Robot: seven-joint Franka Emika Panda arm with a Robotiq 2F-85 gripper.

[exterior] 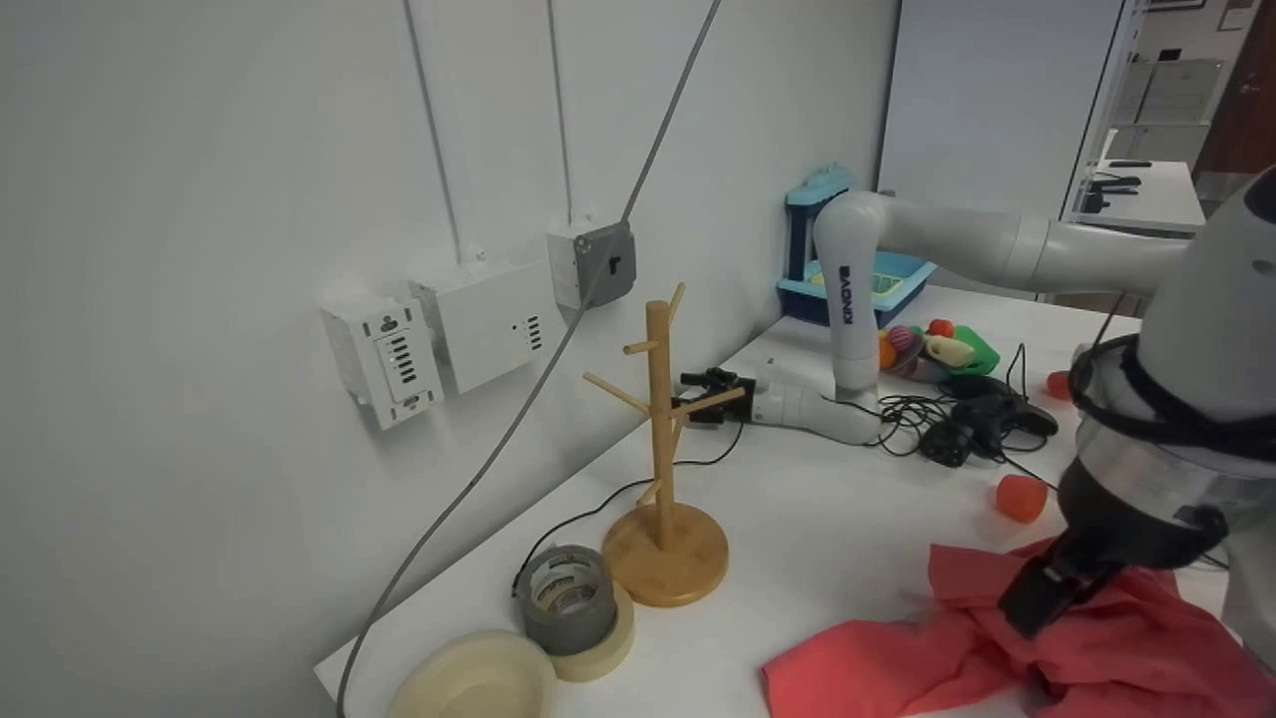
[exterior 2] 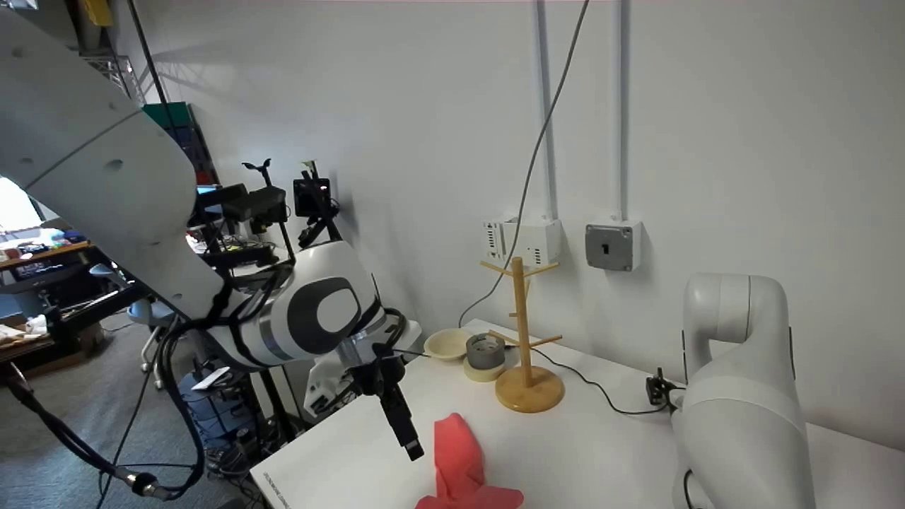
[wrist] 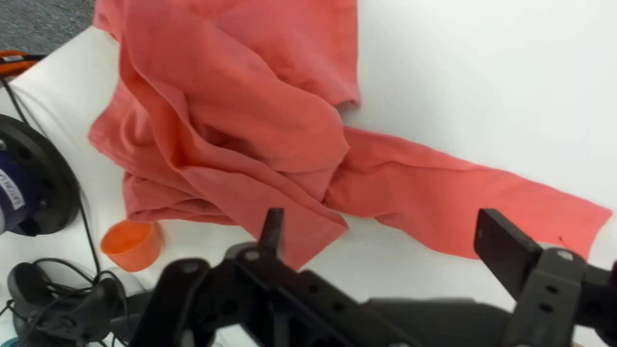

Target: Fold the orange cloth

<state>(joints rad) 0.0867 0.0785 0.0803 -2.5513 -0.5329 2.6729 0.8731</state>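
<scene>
The end effector hovers, jaws wide apart and empty, above the rumpled orange cloth — presumably to pinch an edge for folding.

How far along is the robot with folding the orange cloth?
Done: little, it seems. The orange cloth lies rumpled in loose overlaps, one strip trailing outward, and no neat fold shows.

In hand: nothing. The gripper is near the cloth, its jaws apart and gripping none of it.

Left: probably all the folding, perhaps starting by spreading out the bunched part.
</scene>
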